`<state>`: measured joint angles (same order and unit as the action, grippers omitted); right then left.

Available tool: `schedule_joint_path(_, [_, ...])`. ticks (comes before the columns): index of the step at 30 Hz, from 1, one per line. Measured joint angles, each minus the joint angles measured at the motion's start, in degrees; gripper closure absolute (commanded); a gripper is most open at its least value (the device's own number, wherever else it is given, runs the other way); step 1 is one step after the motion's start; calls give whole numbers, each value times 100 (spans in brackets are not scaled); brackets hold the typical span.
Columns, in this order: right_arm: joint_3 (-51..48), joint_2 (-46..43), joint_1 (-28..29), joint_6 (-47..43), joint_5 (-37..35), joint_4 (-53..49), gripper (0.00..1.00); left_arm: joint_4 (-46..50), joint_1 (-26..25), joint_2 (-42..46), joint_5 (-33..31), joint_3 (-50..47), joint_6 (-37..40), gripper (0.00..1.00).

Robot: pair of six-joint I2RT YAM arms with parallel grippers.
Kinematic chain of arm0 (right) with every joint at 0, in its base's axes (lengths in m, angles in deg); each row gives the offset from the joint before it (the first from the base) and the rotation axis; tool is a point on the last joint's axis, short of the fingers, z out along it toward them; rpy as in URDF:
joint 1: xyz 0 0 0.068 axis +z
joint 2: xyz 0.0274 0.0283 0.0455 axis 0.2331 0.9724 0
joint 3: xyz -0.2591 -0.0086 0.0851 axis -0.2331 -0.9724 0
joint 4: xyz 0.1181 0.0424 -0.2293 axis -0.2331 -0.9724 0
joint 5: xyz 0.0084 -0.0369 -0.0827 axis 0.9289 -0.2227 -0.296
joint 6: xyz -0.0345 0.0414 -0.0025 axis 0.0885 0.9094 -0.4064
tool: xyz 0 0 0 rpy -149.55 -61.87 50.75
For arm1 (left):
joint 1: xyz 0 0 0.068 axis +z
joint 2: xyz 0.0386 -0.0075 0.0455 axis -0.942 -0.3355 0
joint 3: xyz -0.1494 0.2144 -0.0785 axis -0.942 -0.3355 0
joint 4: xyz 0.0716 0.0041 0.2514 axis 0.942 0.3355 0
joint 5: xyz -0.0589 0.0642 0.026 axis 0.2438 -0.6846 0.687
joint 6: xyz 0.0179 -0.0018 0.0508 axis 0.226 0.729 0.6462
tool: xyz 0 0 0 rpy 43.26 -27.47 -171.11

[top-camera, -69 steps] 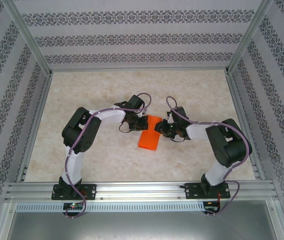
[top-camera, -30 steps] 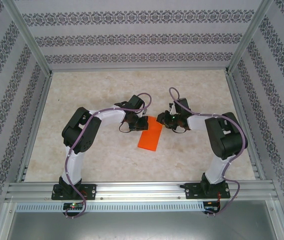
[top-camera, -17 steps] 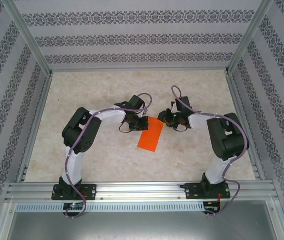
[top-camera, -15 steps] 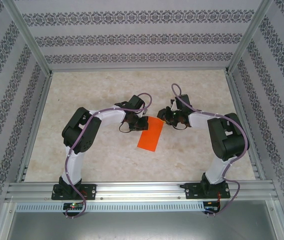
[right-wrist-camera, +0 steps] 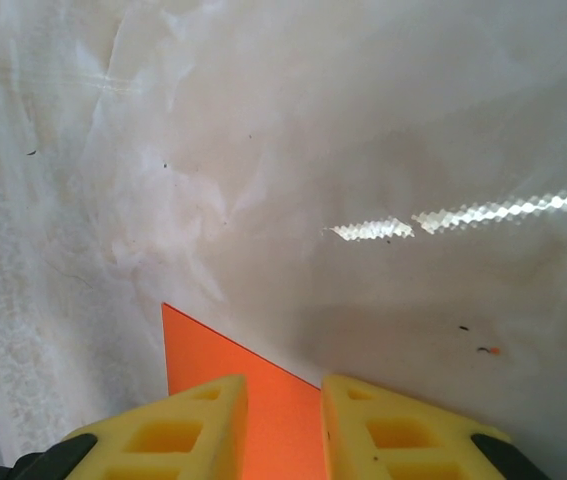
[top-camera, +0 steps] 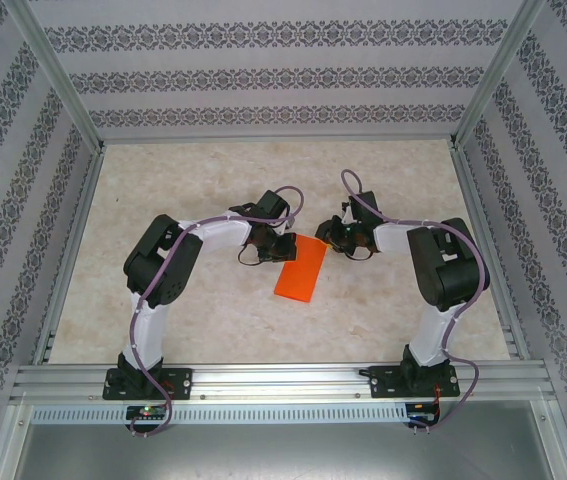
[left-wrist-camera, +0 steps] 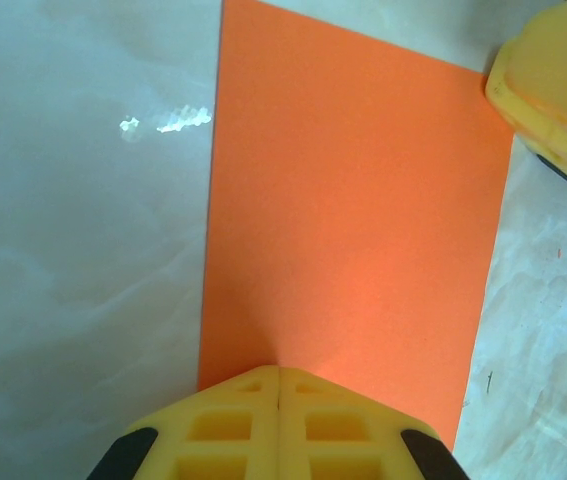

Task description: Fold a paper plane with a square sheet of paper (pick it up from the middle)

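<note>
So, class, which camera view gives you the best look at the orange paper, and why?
Left wrist: the orange paper spans most of the frame, with three straight edges sharp. Top external shows nearly the whole rectangle, but small. Right wrist catches one corner at the bottom of the frame.

Your table [top-camera: 163, 180]: pale, marbled top, glossy enough to throw bright glints, with a few dark specks. Flat on it near the middle lies the orange paper [top-camera: 300, 270], a narrow rectangle with its long sides slanted against the table's near edge. Its edges are crisp and its face plain.
</note>
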<state>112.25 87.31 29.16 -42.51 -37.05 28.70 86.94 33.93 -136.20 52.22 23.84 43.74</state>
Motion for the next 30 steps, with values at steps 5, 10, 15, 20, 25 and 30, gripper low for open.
schedule_joint_path(5, [105,-105,-9,-2,-2,-229,73,0,0,0,0,2,9,100])
schedule_joint_path(10, [238,-116,-9,-24,-72,-284,73,0,0,0,0,2,13,100])
schedule_joint_path(15, [168,96,-11,-20,-68,-151,73,0,0,0,0,2,13,100])
schedule_joint_path(20, [181,63,-35,-66,-98,-212,71,0,-7,2,0,2,11,100])
schedule_joint_path(25, [286,-299,-35,-271,-264,-837,64,-7,-20,50,-4,-55,-33,100])
schedule_joint_path(30, [264,-1224,-17,-337,-492,-1187,56,-37,-94,302,-44,-400,-299,97])
